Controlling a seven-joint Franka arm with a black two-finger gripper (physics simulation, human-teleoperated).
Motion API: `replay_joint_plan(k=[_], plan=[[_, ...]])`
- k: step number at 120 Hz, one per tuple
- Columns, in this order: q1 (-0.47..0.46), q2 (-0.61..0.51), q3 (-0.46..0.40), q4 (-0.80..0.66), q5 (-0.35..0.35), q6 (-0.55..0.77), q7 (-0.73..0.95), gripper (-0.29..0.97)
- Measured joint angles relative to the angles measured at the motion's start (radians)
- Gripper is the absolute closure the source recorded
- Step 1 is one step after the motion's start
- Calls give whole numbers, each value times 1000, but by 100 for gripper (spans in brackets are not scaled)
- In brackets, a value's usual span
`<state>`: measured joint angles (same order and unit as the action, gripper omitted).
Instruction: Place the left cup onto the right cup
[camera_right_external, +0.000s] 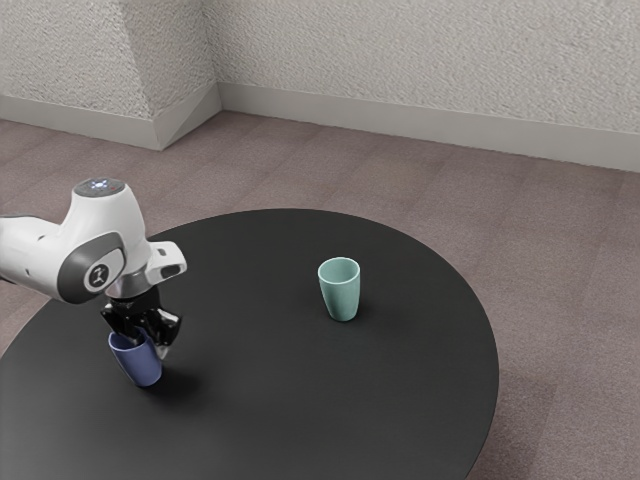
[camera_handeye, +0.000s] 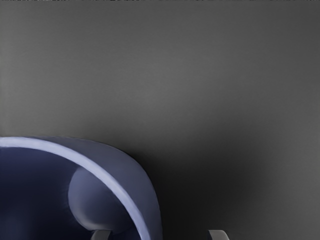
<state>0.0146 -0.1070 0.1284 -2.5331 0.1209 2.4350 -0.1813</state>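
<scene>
Two cups on the black table (camera_right_external: 300, 420): blue cup (camera_right_external: 140, 366) at exterior view's left, teal cup (camera_right_external: 340, 288) well apart, rightward. Pincer (camera_right_external: 140, 338) straddles blue cup's wall, fingers apart, unclamped. Grasp step, likely; next: close, lift, carry over teal.

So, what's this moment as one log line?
hand open astride blue cup rim | green cup upright, apart | not stacked yet

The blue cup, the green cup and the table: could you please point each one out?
blue cup (camera_right_external: 140, 368), exterior view, outer wall.
green cup (camera_right_external: 342, 298), exterior view, outer wall.
table (camera_right_external: 300, 400), exterior view, bare top.
</scene>
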Motion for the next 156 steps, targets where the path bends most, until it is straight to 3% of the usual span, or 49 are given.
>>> replay_joint_plan(k=[55,115,156], plan=[[0,2,0,0,2,7,2,75],[0,4,-3,14,13,-9,-5,78],[-1,-5,-25,116,20,-110,-7,78]])
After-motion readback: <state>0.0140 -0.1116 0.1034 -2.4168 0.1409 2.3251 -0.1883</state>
